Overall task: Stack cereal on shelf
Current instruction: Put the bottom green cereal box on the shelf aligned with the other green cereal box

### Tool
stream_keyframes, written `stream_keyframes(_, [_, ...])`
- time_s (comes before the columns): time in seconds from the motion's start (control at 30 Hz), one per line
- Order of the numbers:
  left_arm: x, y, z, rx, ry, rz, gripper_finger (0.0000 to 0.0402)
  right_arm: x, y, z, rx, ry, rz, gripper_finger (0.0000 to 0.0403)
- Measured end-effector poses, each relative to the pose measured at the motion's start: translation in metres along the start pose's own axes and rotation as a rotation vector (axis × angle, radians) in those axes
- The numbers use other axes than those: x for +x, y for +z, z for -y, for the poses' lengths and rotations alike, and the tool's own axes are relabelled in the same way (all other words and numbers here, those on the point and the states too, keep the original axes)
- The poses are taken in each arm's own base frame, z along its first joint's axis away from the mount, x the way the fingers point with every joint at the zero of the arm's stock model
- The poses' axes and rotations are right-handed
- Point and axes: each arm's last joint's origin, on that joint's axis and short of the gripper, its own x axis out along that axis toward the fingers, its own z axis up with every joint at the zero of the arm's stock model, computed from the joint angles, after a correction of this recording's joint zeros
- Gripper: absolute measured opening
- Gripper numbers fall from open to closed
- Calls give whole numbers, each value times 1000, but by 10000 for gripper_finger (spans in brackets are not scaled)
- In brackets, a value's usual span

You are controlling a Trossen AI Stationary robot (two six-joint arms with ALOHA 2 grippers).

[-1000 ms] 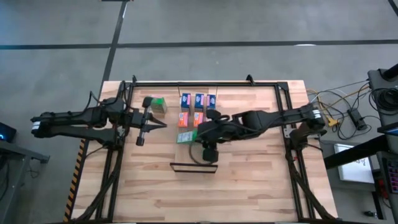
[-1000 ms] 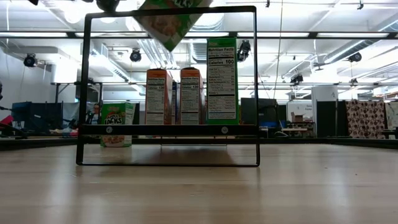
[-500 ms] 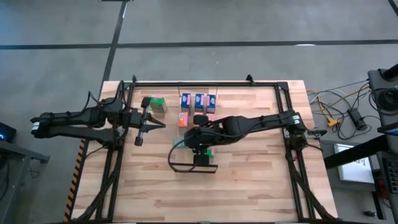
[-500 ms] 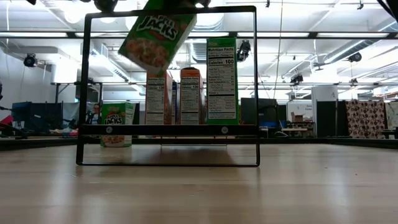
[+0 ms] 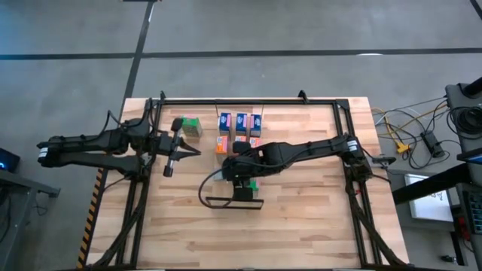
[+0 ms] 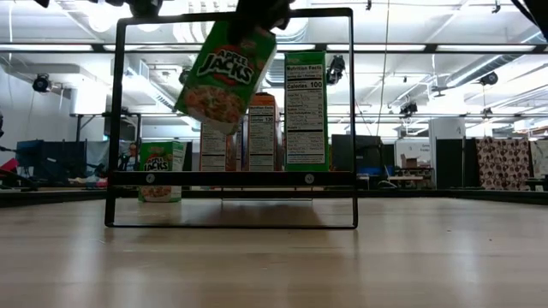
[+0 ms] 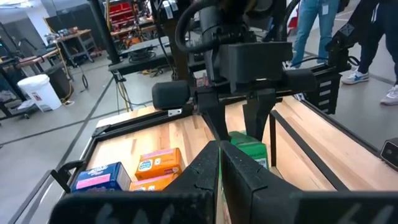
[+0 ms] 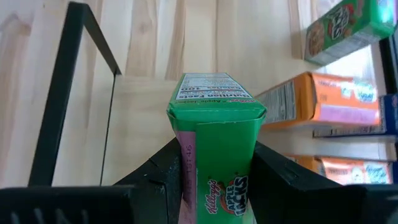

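Observation:
My right gripper (image 8: 216, 151) hangs over the near end of the shelf (image 8: 140, 106), shut on a green Apple Jacks cereal box (image 6: 227, 73). The box is tilted inside the shelf's black frame (image 6: 231, 12). Farther back on the shelf stand blue boxes (image 5: 241, 120), orange boxes (image 5: 224, 143) and an upright green box (image 6: 306, 111). Another green box (image 5: 188, 126) stands on the table to the shelf's left. My left gripper (image 7: 219, 168) waits shut over the table's left part, pointing toward the shelf. My right gripper pinches the green box between its two fingers (image 8: 168, 163), on two opposite faces near its upper end (image 8: 214, 134). The fingers come from above, slanting steeply down. The box hangs below them, tilted with its printed front toward the near edge, clear of the shelf.
Black metal rails (image 5: 248, 100) run along the table's far edge and down both sides. The shelf's dark lip (image 5: 233, 202) lies toward the near edge, with bare planked tabletop (image 5: 301, 226) in front of it and to its right. Cables and equipment (image 5: 422, 139) lie beyond the right edge.
My right gripper has sunk toward the shelf and tipped more steeply down, still shut on the green box. The box has come down into the shelf's frame and swung from a strong slant to nearer upright.

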Motion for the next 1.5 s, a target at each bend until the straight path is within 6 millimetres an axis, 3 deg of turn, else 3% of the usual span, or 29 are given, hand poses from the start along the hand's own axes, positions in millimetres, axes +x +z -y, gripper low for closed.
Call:
stream_keyframes(0.3, [0,-1,0,-12,-3,-9,0,9,-3,-4,24,71,-35,132])
stream_keyframes(0.8, [0,-1,0,-12,-3,-7,0,10,-4,-4,28,72,-42,194])
stream_keyframes(1.07, [0,-1,0,-20,-2,-7,0,10,-4,-4,30,72,-41,203])
stream_keyframes(1.3, [7,-8,1,-89,-14,-46,0,-14,1,1,-3,74,13,198])
stream_keyframes(1.5, [21,-12,9,-136,-78,-93,0,-29,-4,4,-67,72,20,135])
